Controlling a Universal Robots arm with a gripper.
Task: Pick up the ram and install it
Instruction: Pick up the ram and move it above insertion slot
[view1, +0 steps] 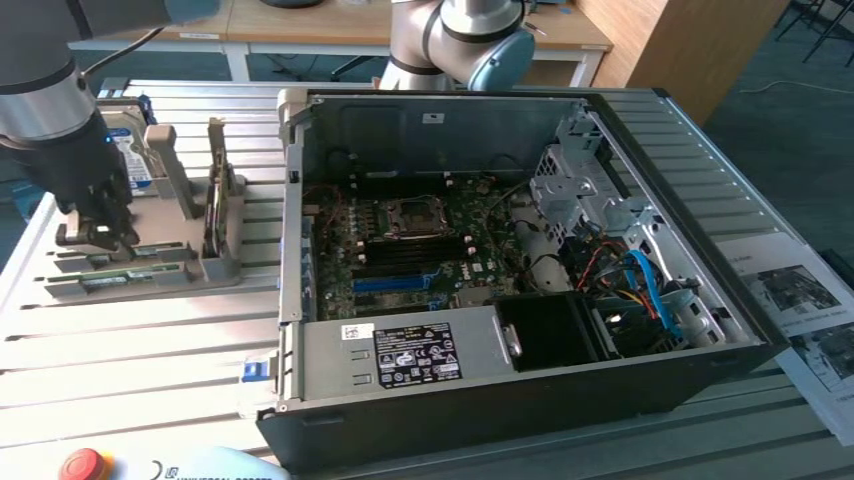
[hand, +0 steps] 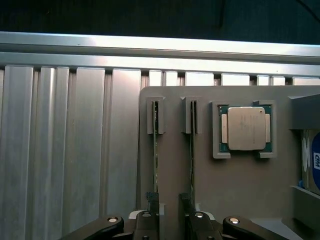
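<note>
Two ram sticks stand on edge in slots of a grey holder (hand: 230, 185): one ram stick (hand: 155, 150) and a second ram stick (hand: 192, 150) beside it. In the exterior view the ram (view1: 134, 272) lies low in the holder (view1: 220, 265) at that view's left. My gripper (view1: 100, 235) hangs just over the near end of the sticks. In the wrist view the gripper (hand: 169, 214) is open, with one black finger (hand: 152, 207) over each stick's line and a bare gap between them. Nothing is held.
A silver processor chip (hand: 246, 128) sits in a pocket of the holder, and a hard drive (hand: 311, 162) stands past it. The open computer case (view1: 694, 330) fills the middle, its motherboard memory slots (view1: 398, 262) exposed. Papers (view1: 801, 290) lie at the exterior view's right, and a red stop button (view1: 83, 465) sits at the front.
</note>
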